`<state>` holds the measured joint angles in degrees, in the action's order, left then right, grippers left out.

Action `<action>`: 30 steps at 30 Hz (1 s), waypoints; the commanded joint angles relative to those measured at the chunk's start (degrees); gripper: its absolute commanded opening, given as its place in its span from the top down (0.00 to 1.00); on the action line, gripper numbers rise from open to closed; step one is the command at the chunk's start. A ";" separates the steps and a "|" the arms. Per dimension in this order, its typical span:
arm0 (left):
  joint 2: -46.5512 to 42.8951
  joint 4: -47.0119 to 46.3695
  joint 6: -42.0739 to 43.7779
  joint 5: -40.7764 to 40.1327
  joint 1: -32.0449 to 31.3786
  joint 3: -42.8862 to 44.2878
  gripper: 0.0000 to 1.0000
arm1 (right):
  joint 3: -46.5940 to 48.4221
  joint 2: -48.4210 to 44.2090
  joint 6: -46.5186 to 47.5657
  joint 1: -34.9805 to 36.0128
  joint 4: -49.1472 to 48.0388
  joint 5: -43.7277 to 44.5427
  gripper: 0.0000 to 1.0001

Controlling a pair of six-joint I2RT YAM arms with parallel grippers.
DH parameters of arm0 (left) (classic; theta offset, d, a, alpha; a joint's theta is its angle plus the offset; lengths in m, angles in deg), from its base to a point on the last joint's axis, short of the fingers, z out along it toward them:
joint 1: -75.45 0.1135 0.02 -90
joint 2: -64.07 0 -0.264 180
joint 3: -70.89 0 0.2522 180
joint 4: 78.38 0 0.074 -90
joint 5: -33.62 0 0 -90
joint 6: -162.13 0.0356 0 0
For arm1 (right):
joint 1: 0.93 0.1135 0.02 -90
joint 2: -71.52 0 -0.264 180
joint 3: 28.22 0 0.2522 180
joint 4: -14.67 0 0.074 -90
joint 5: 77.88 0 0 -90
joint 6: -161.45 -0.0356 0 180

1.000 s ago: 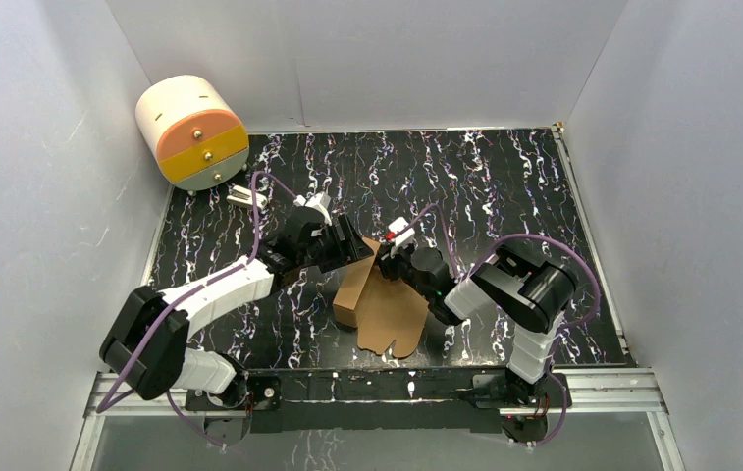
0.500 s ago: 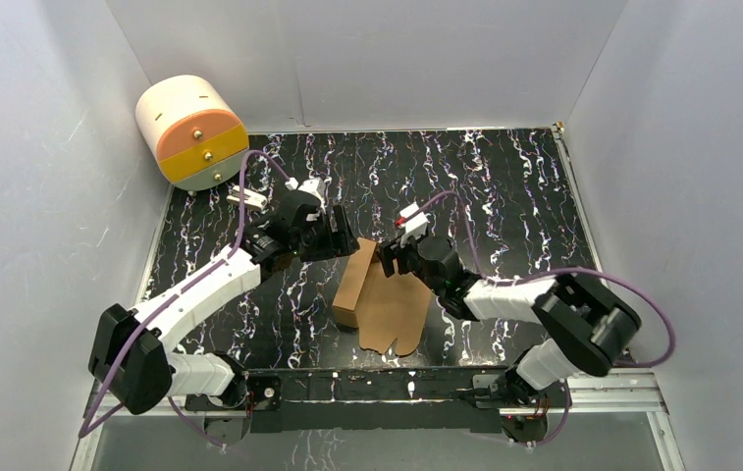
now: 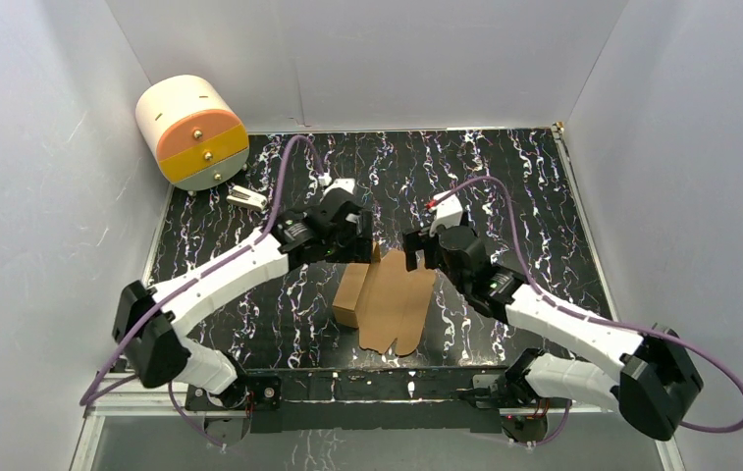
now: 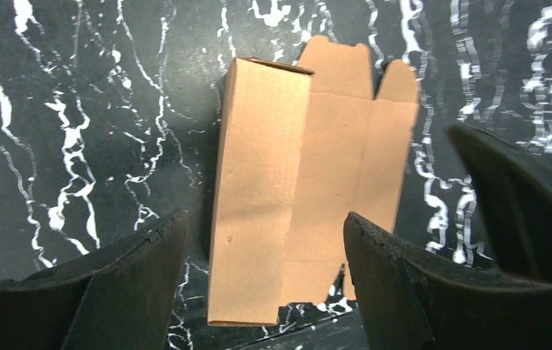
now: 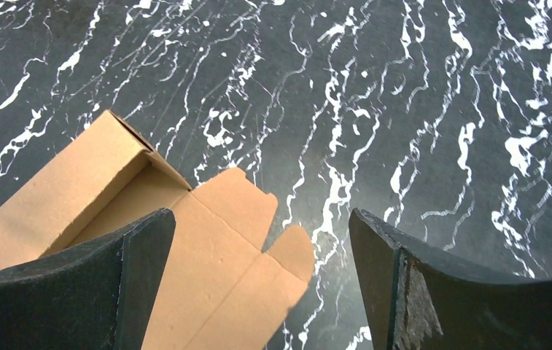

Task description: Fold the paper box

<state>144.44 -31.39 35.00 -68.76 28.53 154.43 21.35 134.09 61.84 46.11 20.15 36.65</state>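
Box: paper box lies on black marbled surface, near-centre; its left part is folded up into a sleeve, right panels + flaps flat.
L pincer: jaws wide, over box's far-left end, grips nothing.
R pincer: jaws wide, over far-right flaps, grips nothing.
Bkgd: drawer unit at far-left corner, well apart from box.

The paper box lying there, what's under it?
Only the black marbled tabletop shows all around the partly folded paper box, which lies on it. Anything directly beneath cannot be seen, because the cardboard covers that patch in every view.
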 commanded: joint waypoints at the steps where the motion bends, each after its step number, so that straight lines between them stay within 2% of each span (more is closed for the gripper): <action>1: 6.04 10.69 1.52 -11.72 -3.69 6.22 0.23 | 2.24 -5.44 -3.99 -0.29 10.71 3.08 0.01; 5: 12.72 13.98 0.60 -18.89 -7.90 10.56 0.21 | 0.55 -10.68 -6.26 -0.29 14.06 2.15 0.01; 13: 21.87 16.02 -0.38 -25.24 -9.50 14.78 0.17 | -1.31 -15.52 -7.20 -0.42 18.26 2.95 0.01; 18: 24.39 16.06 -0.22 -26.23 -9.42 15.45 0.23 | -1.36 -15.73 -6.67 -0.40 18.27 3.53 0.01; 22: 23.36 13.55 -0.16 -24.43 -8.90 13.34 0.34 | -0.64 -15.40 -5.69 -0.38 18.08 3.50 0.01; 30: 16.56 3.71 -0.59 -11.51 -3.28 3.77 0.50 | 0.44 -16.16 -4.98 -0.40 19.13 3.22 0.01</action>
<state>166.89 -23.26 34.98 -86.34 21.78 161.99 19.56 119.22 56.49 45.94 39.15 38.99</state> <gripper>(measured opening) 0.528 0.984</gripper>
